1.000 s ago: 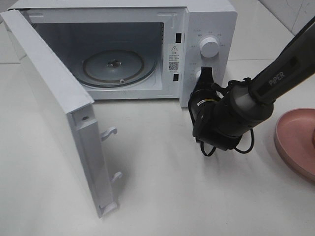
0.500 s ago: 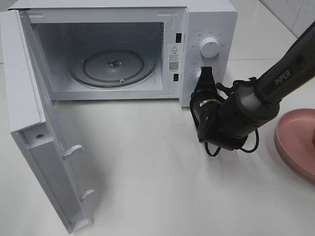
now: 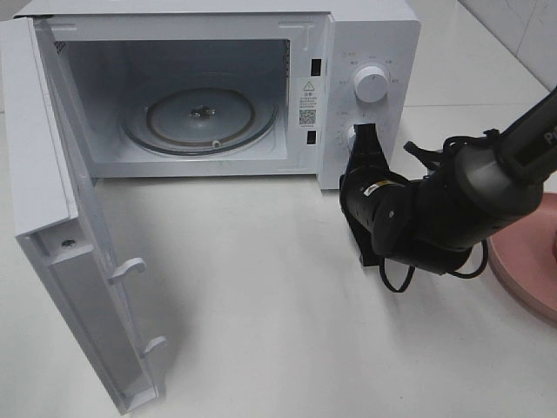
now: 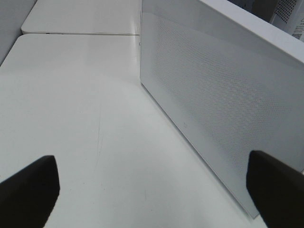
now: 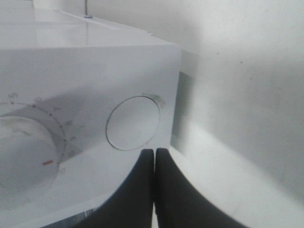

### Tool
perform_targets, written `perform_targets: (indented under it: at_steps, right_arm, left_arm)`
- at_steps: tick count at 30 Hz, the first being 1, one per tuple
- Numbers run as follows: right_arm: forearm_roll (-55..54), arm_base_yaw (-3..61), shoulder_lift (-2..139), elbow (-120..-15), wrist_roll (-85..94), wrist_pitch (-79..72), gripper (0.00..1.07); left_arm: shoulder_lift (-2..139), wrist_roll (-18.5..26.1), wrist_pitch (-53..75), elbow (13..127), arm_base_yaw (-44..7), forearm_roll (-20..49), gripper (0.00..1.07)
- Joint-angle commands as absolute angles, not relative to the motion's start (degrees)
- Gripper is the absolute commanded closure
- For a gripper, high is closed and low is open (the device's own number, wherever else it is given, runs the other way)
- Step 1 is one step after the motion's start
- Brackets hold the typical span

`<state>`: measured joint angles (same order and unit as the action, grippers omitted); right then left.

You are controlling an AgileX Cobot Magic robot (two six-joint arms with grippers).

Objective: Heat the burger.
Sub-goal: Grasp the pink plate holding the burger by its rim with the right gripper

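The door [image 3: 61, 218] stood open, with the left fingers [image 4: 29, 189] spread wide and empty just beside its outer face. The turntable [image 3: 200, 117] was bare, so loading was pending. The right fingers [image 5: 142, 190], pressed together, pointed at the round button [image 5: 133, 123] just ahead. The burger was out of view and had to be fetched next. The cavity label [image 3: 307, 102] was unreadable.

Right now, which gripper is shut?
The right gripper: its fingers are pressed together by the control panel of the microwave. The left gripper has its fingers wide apart, holding nothing.
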<state>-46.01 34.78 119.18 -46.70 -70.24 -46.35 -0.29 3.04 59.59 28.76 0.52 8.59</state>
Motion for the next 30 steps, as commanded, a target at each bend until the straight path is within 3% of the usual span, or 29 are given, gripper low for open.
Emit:
perform_targets:
  at_steps: [1, 11, 19, 30]
  right_arm:
    - [-45.7, 35.0, 115.6, -44.5, -65.6, -43.2, 1.07]
    - [-45.7, 35.0, 106.7, -39.4, -53.7, -36.4, 1.07]
    - [-46.0, 34.7, 99.0, -37.4, -29.9, -23.2, 1.07]
    - [-45.9, 34.7, 94.1, -37.4, -11.1, -10.0, 1.07]
  left_arm:
    - [-1.4, 2.7, 59.4, 28.6, 0.6, 8.6, 0.07]
    - [-1.4, 2.7, 59.4, 28.6, 0.6, 8.6, 0.07]
    - [-1.4, 2.7, 59.4, 28.6, 0.6, 8.6, 0.07]
    - [-1.4, 2.7, 59.4, 28.6, 0.6, 8.6, 0.07]
